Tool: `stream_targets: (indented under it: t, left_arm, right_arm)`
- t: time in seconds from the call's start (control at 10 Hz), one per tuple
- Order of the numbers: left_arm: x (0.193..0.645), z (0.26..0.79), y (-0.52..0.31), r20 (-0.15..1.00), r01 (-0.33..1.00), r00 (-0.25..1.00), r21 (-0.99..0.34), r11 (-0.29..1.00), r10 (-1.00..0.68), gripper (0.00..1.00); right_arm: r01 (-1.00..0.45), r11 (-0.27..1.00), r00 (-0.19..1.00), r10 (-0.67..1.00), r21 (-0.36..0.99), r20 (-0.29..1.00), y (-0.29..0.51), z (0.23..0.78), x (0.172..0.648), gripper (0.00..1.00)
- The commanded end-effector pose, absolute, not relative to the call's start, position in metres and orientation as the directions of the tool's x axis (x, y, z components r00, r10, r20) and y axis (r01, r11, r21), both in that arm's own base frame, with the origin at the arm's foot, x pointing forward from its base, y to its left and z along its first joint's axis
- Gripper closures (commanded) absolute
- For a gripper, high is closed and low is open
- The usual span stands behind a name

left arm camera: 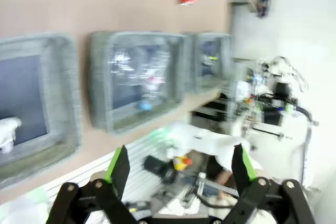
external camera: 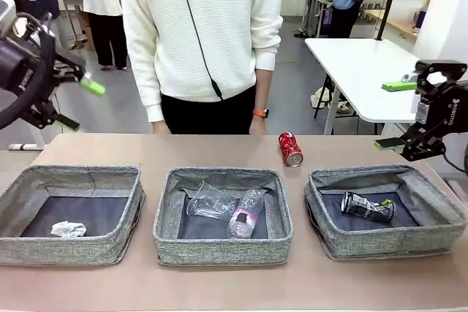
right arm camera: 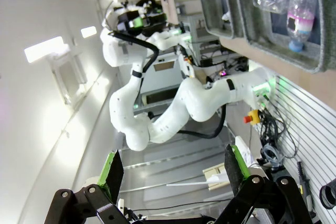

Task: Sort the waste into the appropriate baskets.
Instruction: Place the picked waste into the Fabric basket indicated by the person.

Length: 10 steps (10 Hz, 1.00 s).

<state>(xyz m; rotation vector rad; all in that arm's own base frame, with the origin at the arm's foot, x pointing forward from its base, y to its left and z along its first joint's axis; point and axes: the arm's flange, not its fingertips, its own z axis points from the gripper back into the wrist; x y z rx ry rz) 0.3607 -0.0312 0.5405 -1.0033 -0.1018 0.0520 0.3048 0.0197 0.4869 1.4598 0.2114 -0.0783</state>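
Front view shows you one piece of waste not yet sorted: the red can [external camera: 290, 149], lying on the table [external camera: 219, 283] behind the gap between the middle basket [external camera: 222, 215] and the right basket [external camera: 385, 210], close to the person's hand [external camera: 257, 126]. The paper ball [external camera: 68, 229] sits in the left basket [external camera: 71, 213]; the cup [external camera: 210, 200] and bottle [external camera: 246, 214] share the middle one; the crushed can [external camera: 368, 207] lies in the right one.

Your left gripper [external camera: 69, 96] is raised at the left edge and your right gripper [external camera: 398, 115] is raised at the right edge, both with fingers spread wide and nothing between them.

The likely trouble is the can itself. It is round and lying down, so a finger landing off-centre could send it rolling toward the person or off the far edge. The soft wall of the right basket stands between your right arm and the can, so a low approach may snag or drag it. The person's hand is near enough that you should watch it before reaching in.
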Motion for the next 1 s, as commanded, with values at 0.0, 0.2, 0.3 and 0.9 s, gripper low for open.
stream_targets:
  t: [0.0,0.2,0.3,0.9]
  left_arm:
    - [0.37,0.507,-0.022,-0.013,-0.019,0.999,-0.985,0.17,0.037,0.0]
    - [0.367,0.493,-0.007,0.013,0.003,0.998,-0.986,0.169,0.059,0.0]
    - [0.366,0.486,-0.002,-0.011,-0.026,0.997,-0.977,0.21,0.071,0.0]
    - [0.365,0.491,-0.003,-0.006,-0.019,0.997,-0.986,0.168,0.08,0.0]
  right_arm:
    - [0.167,0.095,0.981,0.079,0.981,-0.175,0.021,0.49,0.306,0.0]
    - [0.167,0.095,0.981,0.079,0.981,-0.175,0.021,0.49,0.306,0.0]
    - [0.167,0.095,0.981,0.079,0.981,-0.175,0.021,0.49,0.306,0.0]
    - [0.167,0.095,0.981,0.079,0.981,-0.175,0.021,0.49,0.306,0.0]
